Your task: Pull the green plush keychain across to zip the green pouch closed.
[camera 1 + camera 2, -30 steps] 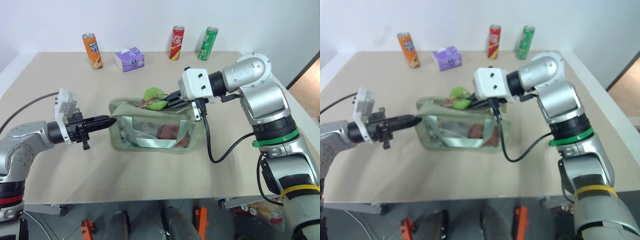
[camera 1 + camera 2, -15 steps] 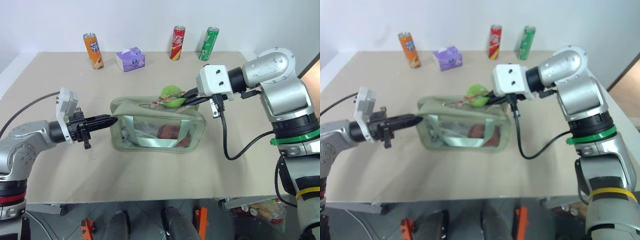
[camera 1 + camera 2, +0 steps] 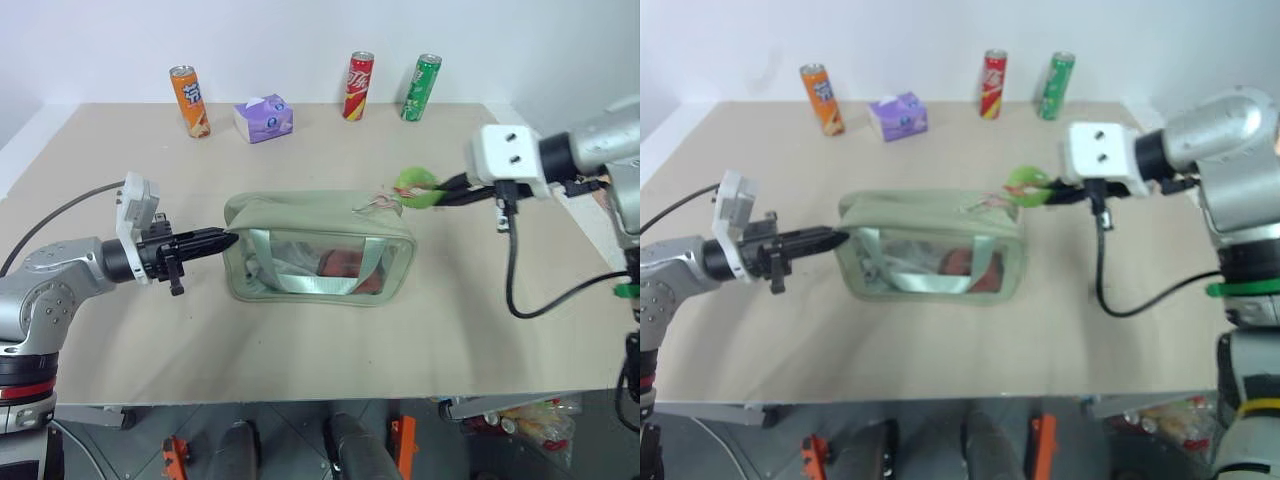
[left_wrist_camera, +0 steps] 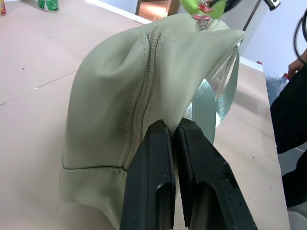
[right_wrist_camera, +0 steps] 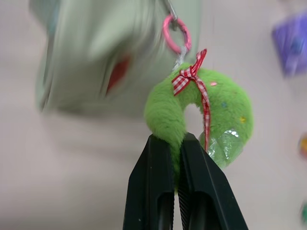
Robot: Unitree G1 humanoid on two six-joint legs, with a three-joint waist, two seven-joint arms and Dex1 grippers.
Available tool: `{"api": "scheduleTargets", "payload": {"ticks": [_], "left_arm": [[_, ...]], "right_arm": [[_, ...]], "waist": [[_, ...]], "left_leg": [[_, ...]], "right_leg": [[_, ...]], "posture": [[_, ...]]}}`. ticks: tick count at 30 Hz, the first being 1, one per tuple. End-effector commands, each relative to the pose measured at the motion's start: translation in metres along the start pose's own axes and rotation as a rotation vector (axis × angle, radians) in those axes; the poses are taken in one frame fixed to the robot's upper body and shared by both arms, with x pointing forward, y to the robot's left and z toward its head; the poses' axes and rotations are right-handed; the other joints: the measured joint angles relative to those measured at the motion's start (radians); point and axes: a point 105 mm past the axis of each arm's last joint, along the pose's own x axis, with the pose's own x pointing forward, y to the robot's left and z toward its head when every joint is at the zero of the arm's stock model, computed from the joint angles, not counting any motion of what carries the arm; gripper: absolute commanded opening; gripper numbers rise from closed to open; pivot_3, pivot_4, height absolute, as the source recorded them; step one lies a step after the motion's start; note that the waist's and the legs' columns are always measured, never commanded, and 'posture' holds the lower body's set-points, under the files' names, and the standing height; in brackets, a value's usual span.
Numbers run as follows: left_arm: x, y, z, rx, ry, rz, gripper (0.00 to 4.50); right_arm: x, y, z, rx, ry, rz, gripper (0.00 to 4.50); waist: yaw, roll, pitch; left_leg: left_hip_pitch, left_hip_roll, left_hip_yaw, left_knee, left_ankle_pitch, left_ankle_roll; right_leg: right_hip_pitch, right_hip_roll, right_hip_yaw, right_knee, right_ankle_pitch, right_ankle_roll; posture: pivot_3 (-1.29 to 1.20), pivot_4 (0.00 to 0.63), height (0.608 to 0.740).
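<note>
**Pouch pinned at one end, keychain held off the other**

Presently, the right gripper [image 5: 173, 191] is pinching the green plush keychain [image 5: 201, 115] with its fingers pressed together on the fuzz, holding it just past the right end of the green pouch [image 3: 318, 245]. A red checked ribbon and a pink ring [image 5: 175, 31] are hanging on the plush, the ring linking toward the pouch top. The left gripper [image 4: 172, 132] is clamping a fold of fabric at the pouch's left end, beside the zipper [image 4: 144, 96]. The pouch is lying mid-table [image 3: 300, 350]. Standing along the far edge: orange can [image 3: 188, 101], purple tissue pack [image 3: 263, 118], red can [image 3: 357, 86], green can [image 3: 421, 88].
</note>
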Motion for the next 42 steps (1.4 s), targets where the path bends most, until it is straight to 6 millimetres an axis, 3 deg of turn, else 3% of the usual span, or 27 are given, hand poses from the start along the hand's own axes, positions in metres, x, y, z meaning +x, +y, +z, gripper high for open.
{"api": "scheduleTargets", "payload": {"ticks": [1,3,7,14,20,25,29,34,37,42], "left_arm": [[-0.001,-0.002,0.007,0.025,-0.012,-0.009,0.0],[-0.001,-0.002,0.007,0.023,-0.01,-0.012,0.0],[0.0,-0.001,0.007,0.023,-0.006,-0.018,0.0],[0.003,-0.001,0.008,0.025,-0.003,-0.031,0.0],[0.001,-0.001,0.007,0.026,-0.006,-0.027,0.0],[0.0,-0.002,0.007,0.024,-0.007,-0.022,0.0],[0.0,-0.002,0.006,0.022,-0.006,-0.016,0.0],[-0.003,0.001,0.002,0.017,0.001,0.014,0.0],[-0.005,0.007,-0.004,0.004,0.009,0.061,0.0],[-0.005,0.01,-0.005,-0.017,-0.005,0.08,0.0]], "right_arm": [[-0.013,0.006,-0.031,0.045,0.139,-0.051,0.02],[-0.011,0.017,-0.05,0.097,0.196,-0.042,0.02],[0.002,0.04,-0.067,0.169,0.216,0.003,0.02],[0.059,0.076,-0.036,0.208,0.061,0.126,0.02],[0.069,0.083,-0.063,0.195,0.185,0.144,0.02],[0.074,0.091,-0.074,0.155,0.249,0.187,0.02],[0.074,0.085,-0.08,0.166,0.263,0.162,0.02],[0.063,0.06,-0.031,0.297,-0.048,0.107,0.02],[0.039,0.031,-0.003,0.392,-0.27,0.008,0.02],[0.001,0.01,0.017,0.503,-0.499,-0.062,0.02]], "waist": [[-0.001,0.0,0.0],[-0.001,0.0,0.0],[-0.002,0.0,0.0],[-0.003,-0.001,0.0],[-0.002,-0.001,0.0],[-0.002,-0.001,-0.001],[-0.002,-0.001,-0.001],[-0.003,-0.002,-0.001],[-0.003,-0.001,-0.001],[-0.003,0.0,0.0]], "left_leg": [[0.0,0.0,0.0,0.0,0.0,0.0],[0.001,0.0,0.0,0.0,0.0,0.0],[0.002,0.0,0.001,0.002,0.0,0.0],[0.002,0.0,0.001,0.006,0.0,0.0],[0.002,0.0,0.001,0.007,0.0,0.0],[0.002,0.0,0.0,0.007,0.0,0.0],[0.002,0.0,0.001,0.007,0.0,0.0],[0.002,0.0,0.0,0.007,0.0,0.0],[0.002,0.0,0.0,0.007,0.0,0.0],[0.002,0.0,0.0,0.007,0.0,0.0]], "right_leg": [[0.0,0.0,0.0,0.0,0.0,0.0],[0.0,0.0,0.0,0.0,0.0,0.0],[0.002,0.0,0.001,0.0,0.001,0.001],[0.003,0.0,0.001,0.0,0.002,0.002],[0.003,0.0,0.001,0.0,0.002,0.002],[0.003,0.0,0.001,0.0,0.002,0.002],[0.004,0.0,0.001,0.0,0.002,0.002],[0.005,0.0,0.001,0.0,0.002,0.002],[0.004,0.001,0.001,0.001,0.002,0.003],[0.004,0.001,0.001,0.001,0.002,0.003]], "posture": [[0.0,0.15,0.74],[0.0,0.15,0.74],[0.0,0.15,0.74],[0.0,0.15,0.74],[0.0,0.15,0.74],[0.0,0.15,0.74],[0.0,0.15,0.74],[0.0,0.15,0.74],[0.0,0.15,0.74],[0.0,0.15,0.74]]}}
